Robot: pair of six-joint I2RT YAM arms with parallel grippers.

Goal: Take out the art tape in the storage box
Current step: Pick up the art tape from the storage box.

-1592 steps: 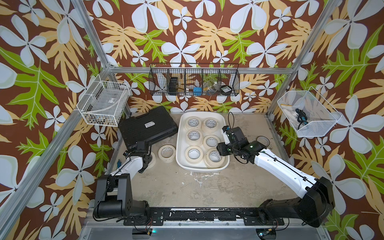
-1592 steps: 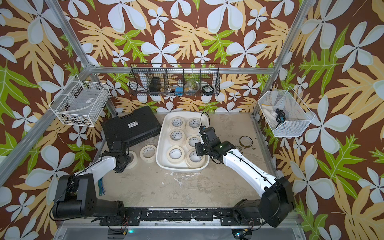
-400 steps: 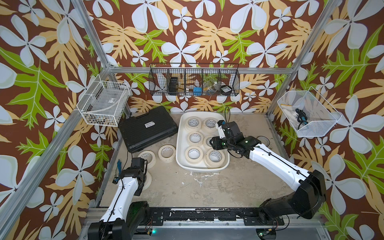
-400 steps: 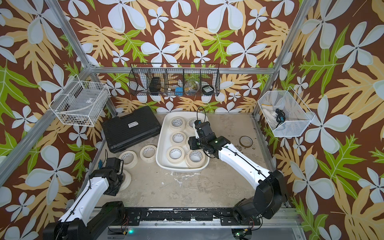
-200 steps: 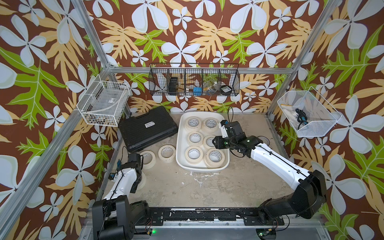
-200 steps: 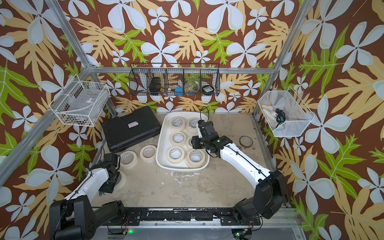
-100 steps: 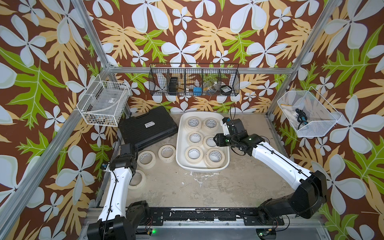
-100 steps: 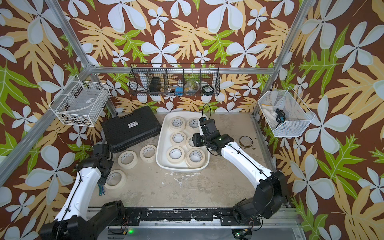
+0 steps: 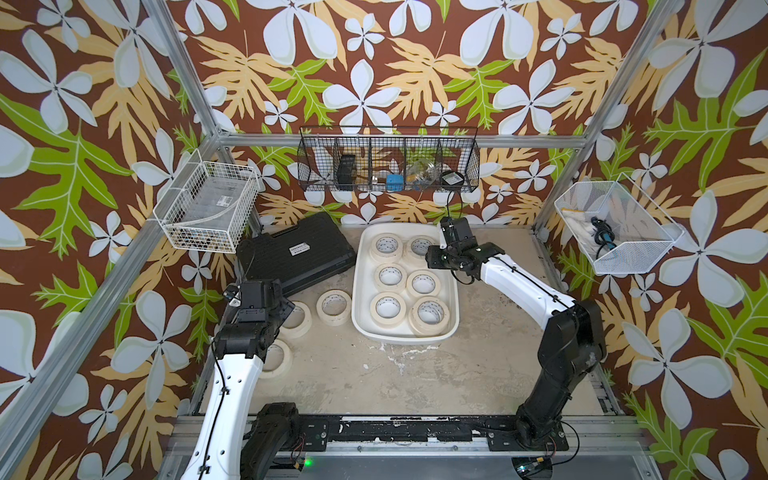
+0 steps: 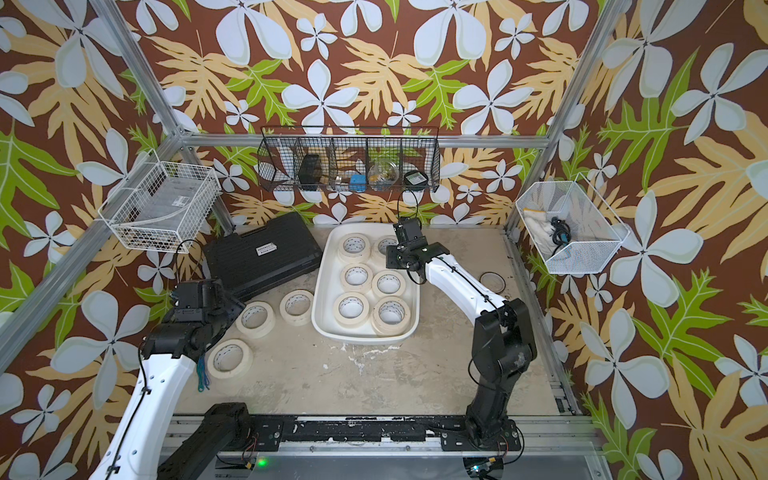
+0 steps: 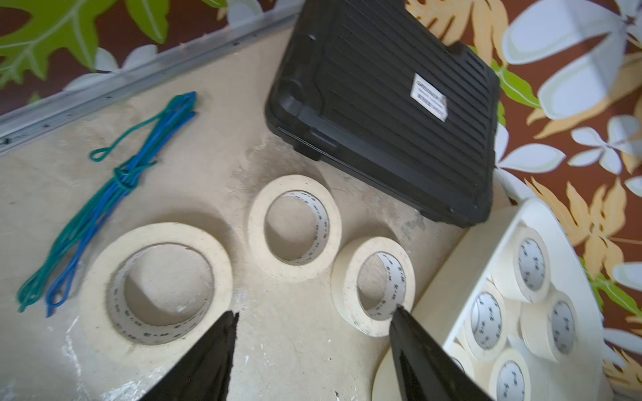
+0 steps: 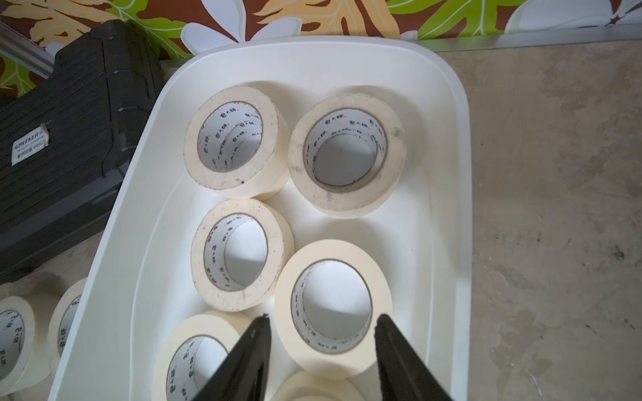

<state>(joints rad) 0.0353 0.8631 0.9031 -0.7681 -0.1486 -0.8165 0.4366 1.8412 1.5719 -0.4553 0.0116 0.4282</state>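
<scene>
Left tool: the left gripper (image 11: 314,312) has its jaws wide apart and holds nothing. It hangs over loose rolls on the table (image 9: 353,374).
Right tool: the right gripper (image 12: 321,317) has its jaws parted and hangs above a roll at the box's right side. No grip shows.
Look of the tape: the art tape (image 12: 239,257) is cream-beige rings, each with a pale inner core carrying small dark print. All lie flat, hole upward.
Tape in the box: six roll tops show in both top views, in two rows. Some sit on rolls beneath.
Tape outside: three rolls (image 10: 255,319) lie on the table left of the box, near one another.
Box: the storage box (image 9: 359,291) is a shallow white tub with rounded corners, mid-table.
Nearby: a black case (image 9: 291,257) lies behind the loose rolls, and a blue-green cord (image 11: 114,180) lies beside them.
Change: eight seconds ago one roll showed clear outside the box, and now three do. The left arm has lifted off the table since a second ago. The right gripper has shifted toward the far end of the box.
</scene>
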